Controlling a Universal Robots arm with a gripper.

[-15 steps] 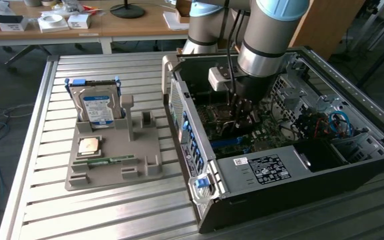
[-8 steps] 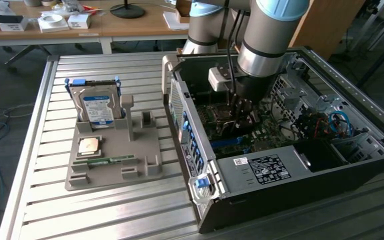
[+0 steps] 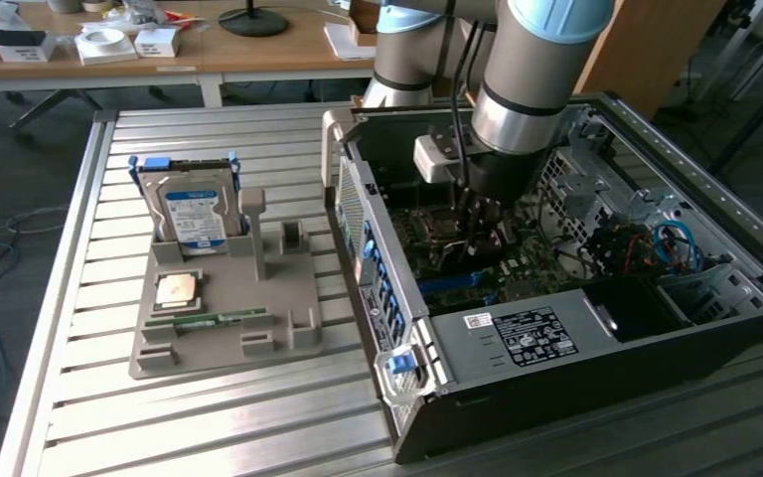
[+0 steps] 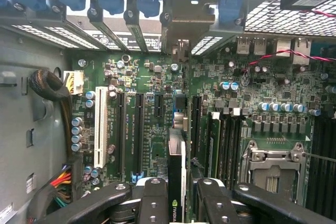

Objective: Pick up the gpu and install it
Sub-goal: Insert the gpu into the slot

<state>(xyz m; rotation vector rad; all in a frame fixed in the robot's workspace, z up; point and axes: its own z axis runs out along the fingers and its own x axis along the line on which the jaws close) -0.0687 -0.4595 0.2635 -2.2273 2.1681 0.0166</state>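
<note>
While the pincer (image 4: 179,195) pinches the gpu (image 4: 176,156) edge-on, both hang inside the case (image 3: 515,402). Close on either side run motherboard slots (image 4: 137,129).

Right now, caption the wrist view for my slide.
The gripper holds the gpu edge-on above the green motherboard inside the computer case.

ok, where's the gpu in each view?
Wrist view: the gpu stands edge-on between the gripper fingers, over the motherboard slots.
Exterior view: cannot pick the card out. The gripper reaches down inside the open computer case, on the exterior view's right.
Shared landmark: the green motherboard.
</note>
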